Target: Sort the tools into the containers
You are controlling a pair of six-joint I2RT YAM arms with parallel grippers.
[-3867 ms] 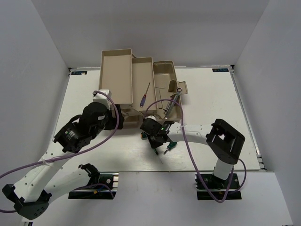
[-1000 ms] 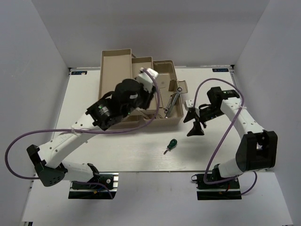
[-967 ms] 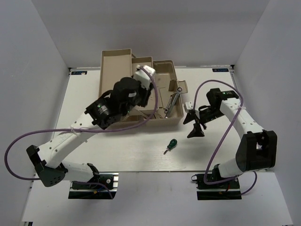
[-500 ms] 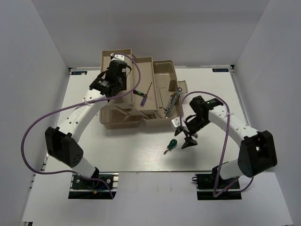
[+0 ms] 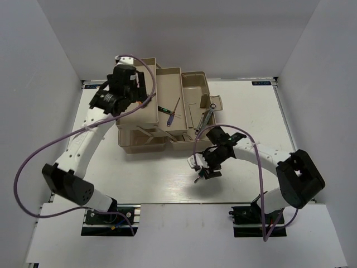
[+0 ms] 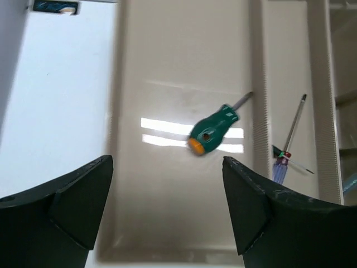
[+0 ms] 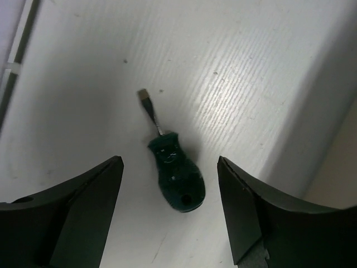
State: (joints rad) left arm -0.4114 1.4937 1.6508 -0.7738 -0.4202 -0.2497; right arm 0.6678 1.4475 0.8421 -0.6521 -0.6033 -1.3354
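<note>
Table: a white table [image 5: 279, 111] carries the whole scene, walled in by pale panels.
Toolbox: the beige toolbox [image 5: 192, 86] stands open at the far side, its long trays fanned out side by side.
Left gripper: the left gripper [image 6: 166, 164] hangs over the left tray [image 6: 184, 67], jaws spread wide and holding nothing.
Right gripper: the right gripper [image 7: 169, 162] is low over the table in front of the toolbox, jaws wide apart and empty.
Silver wrench: a silver wrench [image 5: 202, 120] lies slantwise in the rightmost compartment.
Blue-handled screwdriver: the thin blue-handled screwdriver [image 6: 287, 153] rests in the middle tray [image 6: 284, 84].
Green-handled screwdriver: one green-handled screwdriver [image 6: 212, 129], slightly blurred, sits on the left tray's floor, between the open fingers in the wrist view.
Stubby green screwdriver: a stubby green screwdriver [image 7: 177, 178] lies on the bare table just beside the toolbox wall, framed by the right fingers.
</note>
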